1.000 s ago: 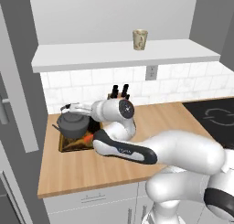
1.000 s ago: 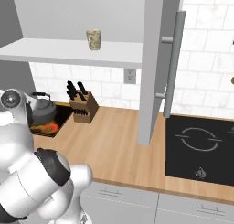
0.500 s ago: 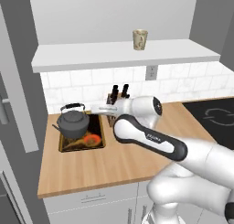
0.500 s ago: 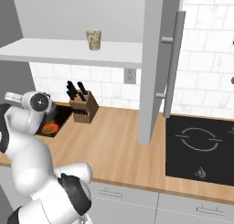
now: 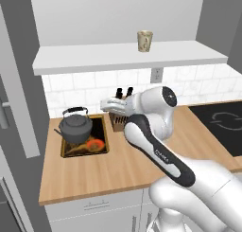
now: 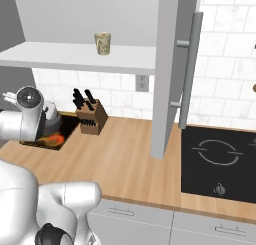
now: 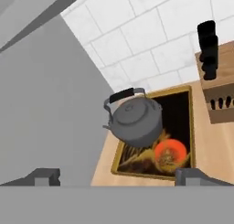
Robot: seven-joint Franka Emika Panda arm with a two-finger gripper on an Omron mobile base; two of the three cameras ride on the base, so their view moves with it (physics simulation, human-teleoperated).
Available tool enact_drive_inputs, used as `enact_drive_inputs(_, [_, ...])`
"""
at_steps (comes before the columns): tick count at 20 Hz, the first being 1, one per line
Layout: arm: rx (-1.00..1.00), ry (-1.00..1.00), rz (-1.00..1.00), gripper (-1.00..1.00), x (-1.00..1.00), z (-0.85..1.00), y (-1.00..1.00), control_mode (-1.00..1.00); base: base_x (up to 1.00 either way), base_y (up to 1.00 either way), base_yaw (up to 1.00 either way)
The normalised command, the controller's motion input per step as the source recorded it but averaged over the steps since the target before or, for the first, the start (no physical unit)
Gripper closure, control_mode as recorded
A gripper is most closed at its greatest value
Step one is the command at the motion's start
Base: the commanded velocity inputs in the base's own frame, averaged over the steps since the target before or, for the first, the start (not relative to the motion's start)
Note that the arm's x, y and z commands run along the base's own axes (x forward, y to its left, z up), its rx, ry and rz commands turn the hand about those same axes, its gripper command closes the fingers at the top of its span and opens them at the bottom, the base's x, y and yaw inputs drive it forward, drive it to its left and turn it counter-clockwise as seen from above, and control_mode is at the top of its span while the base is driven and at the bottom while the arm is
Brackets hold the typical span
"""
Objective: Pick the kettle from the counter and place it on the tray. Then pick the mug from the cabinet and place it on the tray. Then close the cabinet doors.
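Left base view: we see the kettle [image 5: 76, 127] sitting upright in the tray [image 5: 103, 136], toward its 10 o'clock end, spout pointing to 9 o'clock. The tray lies on the counter [image 5: 118, 167] against the tiled wall. The hand [image 5: 107, 104] hovers just to the 2 o'clock side of the kettle, apart from it and holding nothing we can see. A knife block [image 5: 119, 120] stands just behind the arm. The mug [image 5: 144, 40] stands upright on the white base of the cabinet [image 5: 127, 56], well above the counter.

Right base view: the mug [image 6: 102, 43] sits on the cabinet base [image 6: 75, 56]; one of the cabinet doors [image 6: 167, 64] stands open, edge toward us. The knife block [image 6: 90, 119] is at 3 o'clock of the tray [image 6: 65, 137], which the arm partly hides.

Hand view: we look down on the kettle [image 7: 136, 120] in the tray [image 7: 187, 127]. Two finger tips [image 7: 43, 176] rise at the bottom, set wide apart with nothing between them.
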Motion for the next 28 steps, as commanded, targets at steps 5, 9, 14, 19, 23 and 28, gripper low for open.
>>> enact_drive_inputs(5, [-0.15, 0.17, -0.15, -1.0, -0.3, 0.69, -0.27, -1.0, 0.0, 0.0, 0.0])
enact_drive_inputs(9, [-0.14, 0.0, -0.1, -1.0, -0.57, 0.41, -0.36, -1.0, 0.0, 0.0, 0.0])
enact_drive_inputs(14, [-0.09, -0.15, -0.01, -1.0, -0.72, 0.31, -0.45, -1.0, 0.0, 0.0, 0.0])
enact_drive_inputs(19, [0.0, -0.13, 0.0, -1.0, -0.51, 0.43, -0.48, -1.0, 0.0, 0.0, 0.0])
enact_drive_inputs(23, [-0.08, -0.15, 0.0, -1.0, -0.22, 0.44, -0.38, -1.0, 0.0, 0.0, 0.0])
enact_drive_inputs(28, [-0.21, -0.26, 0.0, -1.0, -0.04, 0.4, -0.39, -1.0, 0.0, 0.0, 0.0])
